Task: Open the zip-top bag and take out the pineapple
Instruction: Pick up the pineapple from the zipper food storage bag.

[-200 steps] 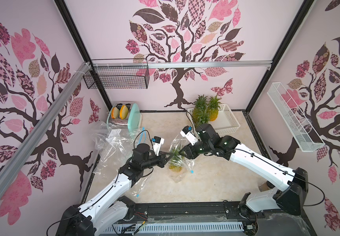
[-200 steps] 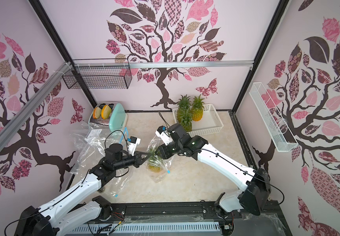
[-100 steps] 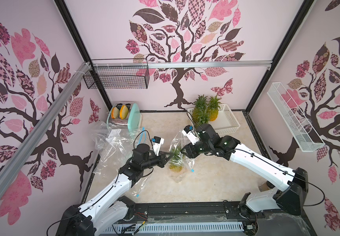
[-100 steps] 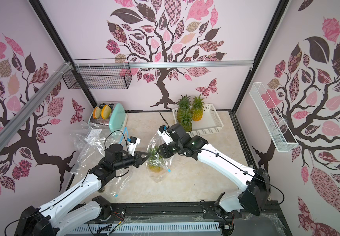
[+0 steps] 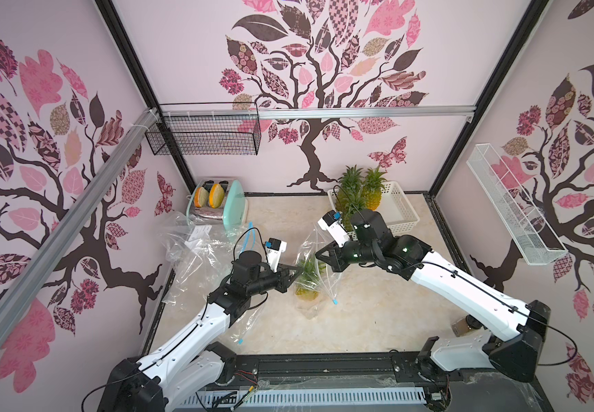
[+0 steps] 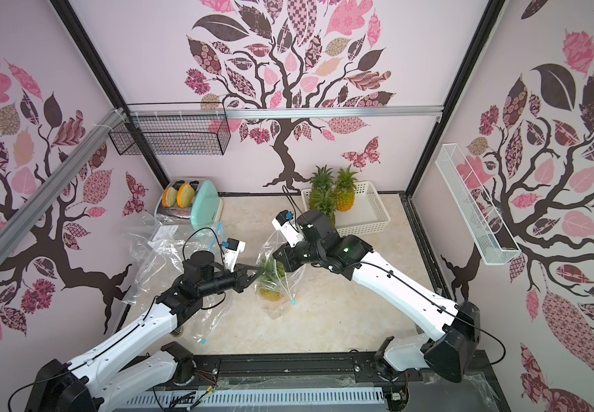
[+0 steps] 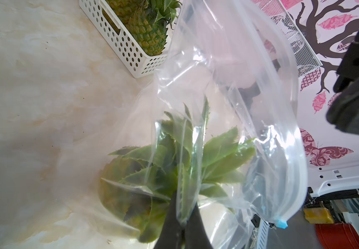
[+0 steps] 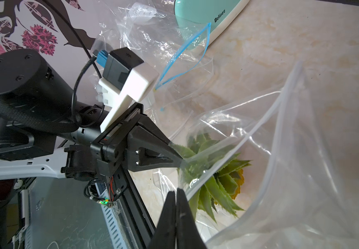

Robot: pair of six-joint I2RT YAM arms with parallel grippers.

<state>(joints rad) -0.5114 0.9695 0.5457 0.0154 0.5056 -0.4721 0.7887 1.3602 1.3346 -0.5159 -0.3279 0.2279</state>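
A clear zip-top bag (image 5: 327, 276) (image 6: 297, 281) hangs upright over the middle of the table, its mouth open. The pineapple (image 5: 308, 287) (image 6: 270, 290) stands inside it, its green crown (image 8: 215, 179) showing through the mouth. My left gripper (image 5: 297, 274) (image 6: 260, 271) (image 7: 184, 207) is shut on the bag's film at the near left side of the mouth. My right gripper (image 5: 318, 255) (image 6: 275, 255) (image 8: 176, 190) is shut at the opposite side, the white zip rim (image 8: 238, 142) ending at its fingertips. A blue slider (image 7: 281, 224) sits at one end of the zip.
A white basket (image 5: 400, 214) at the back right holds other pineapples (image 5: 372, 192). A mint toaster (image 5: 233, 208) stands at the back left. Several empty clear bags (image 5: 199, 257) lie crumpled along the left side, under my left arm.
My right gripper's jaws, open half a second ago, have closed at the bag's rim. My right arm has risen a little; my left arm and the bag have barely shifted.
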